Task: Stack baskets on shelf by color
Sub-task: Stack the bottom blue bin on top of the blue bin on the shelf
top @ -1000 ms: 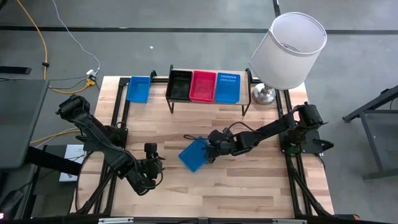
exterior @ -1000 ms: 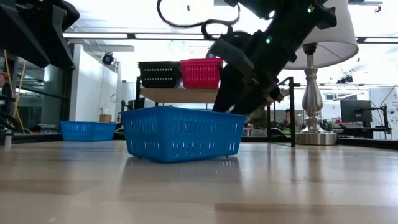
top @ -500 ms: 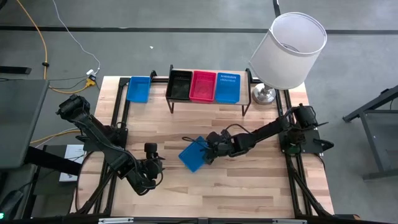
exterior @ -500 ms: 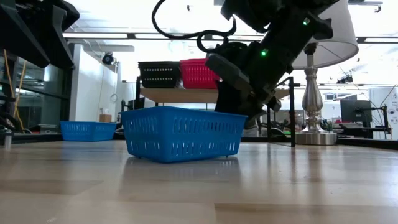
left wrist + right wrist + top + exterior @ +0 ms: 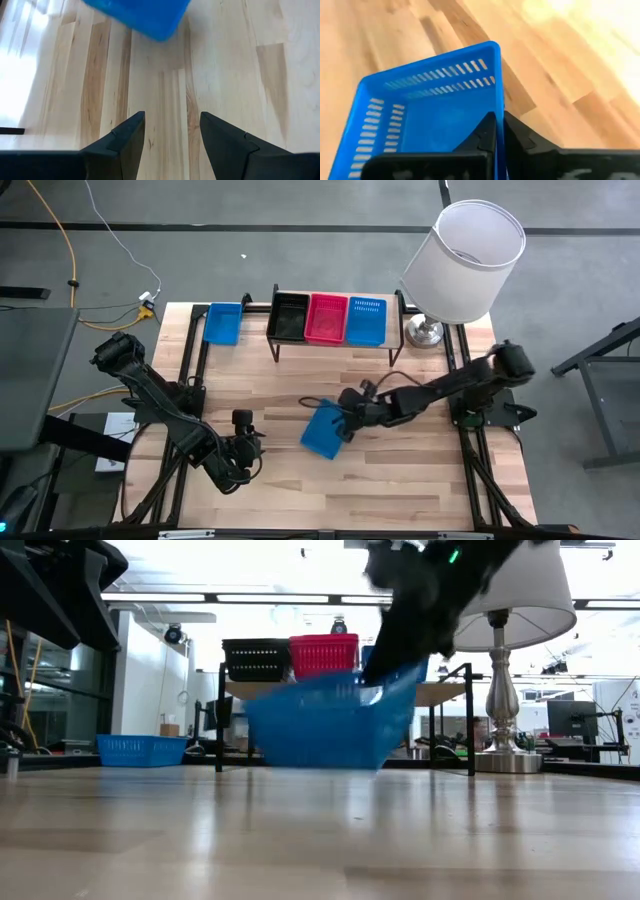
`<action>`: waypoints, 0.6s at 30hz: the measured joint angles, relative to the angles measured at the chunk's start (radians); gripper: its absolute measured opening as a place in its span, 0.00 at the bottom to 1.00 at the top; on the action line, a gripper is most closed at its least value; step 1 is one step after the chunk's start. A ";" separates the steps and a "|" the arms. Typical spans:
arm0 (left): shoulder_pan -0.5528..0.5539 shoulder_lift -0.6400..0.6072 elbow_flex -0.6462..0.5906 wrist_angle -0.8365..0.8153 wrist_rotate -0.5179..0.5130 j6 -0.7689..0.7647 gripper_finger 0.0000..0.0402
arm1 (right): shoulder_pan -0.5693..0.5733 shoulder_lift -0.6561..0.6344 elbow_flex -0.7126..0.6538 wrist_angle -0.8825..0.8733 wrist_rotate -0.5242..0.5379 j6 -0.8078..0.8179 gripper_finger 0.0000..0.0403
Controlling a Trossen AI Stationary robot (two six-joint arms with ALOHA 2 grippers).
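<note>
Right gripper (image 5: 347,420) lifts a blue basket (image 5: 323,432); shelf (image 5: 395,330) partly filled.

Near the table's (image 5: 400,480) front-left corner the left gripper (image 5: 247,442) waits, fingers spread and holding nothing. At mid-table the right gripper's fingers are pressed together on the rim of the blue basket, which hangs tilted just above the wood. At the back edge the shelf carries a black basket (image 5: 290,317), a red one (image 5: 327,318) and a blue one (image 5: 366,320) side by side. Another blue basket (image 5: 223,323) lies near the back-left corner. Two blue baskets appear left to stack.
</note>
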State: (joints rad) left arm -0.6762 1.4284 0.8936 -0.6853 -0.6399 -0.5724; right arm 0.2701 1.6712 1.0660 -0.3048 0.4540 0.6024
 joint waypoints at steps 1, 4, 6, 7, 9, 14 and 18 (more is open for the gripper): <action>0.000 0.000 0.000 0.000 0.000 0.001 0.45 | 0.008 -0.031 0.000 -0.016 0.008 -0.021 0.01; 0.000 0.000 0.000 0.001 0.000 0.029 0.45 | 0.026 -0.132 0.000 -0.061 0.049 -0.119 0.01; 0.000 0.000 0.000 0.001 0.000 0.034 0.45 | 0.033 -0.198 0.000 -0.071 0.069 -0.229 0.01; 0.001 0.000 0.000 0.001 0.000 0.034 0.45 | 0.033 -0.230 0.001 -0.071 0.076 -0.298 0.01; 0.001 0.000 0.000 0.001 0.000 0.035 0.45 | 0.033 -0.276 0.026 -0.086 0.116 -0.440 0.00; 0.001 0.000 0.000 0.002 -0.004 0.045 0.45 | 0.017 -0.314 0.202 -0.153 0.303 -0.814 0.00; 0.003 0.000 0.000 0.002 -0.007 0.045 0.45 | -0.043 -0.296 0.390 -0.251 0.357 -1.047 0.00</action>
State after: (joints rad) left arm -0.6735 1.4284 0.8936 -0.6834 -0.6467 -0.5278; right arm 0.2276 1.3754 1.4562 -0.5557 0.8114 -0.4447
